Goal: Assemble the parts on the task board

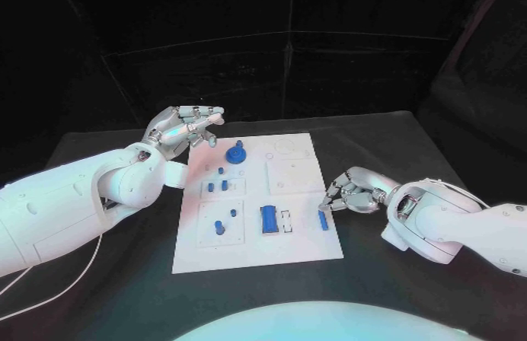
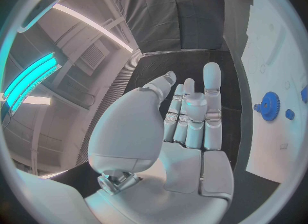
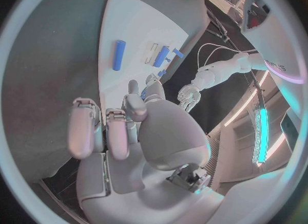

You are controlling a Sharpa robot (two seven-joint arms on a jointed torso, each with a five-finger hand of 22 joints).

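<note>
**Right hand poised beside the blue pin, pick-up not yet made**

The task board (image 1: 259, 204) lies on the black tabletop (image 1: 132, 280), most parts already standing in it. A blue pin (image 1: 323, 219) lies flat near the board's right edge. The right hand (image 1: 352, 192) hovers just beside it, fingers curled in, holding nothing. Judging by this, the next move is to close on that pin. The left hand (image 1: 186, 128) hangs raised at the board's far left corner, fingers loosely apart and empty, near the blue gear (image 1: 236, 155).

Flat-lying blue gear (image 1: 236, 154) blocks board's far-left corner; far-right bare
</note>
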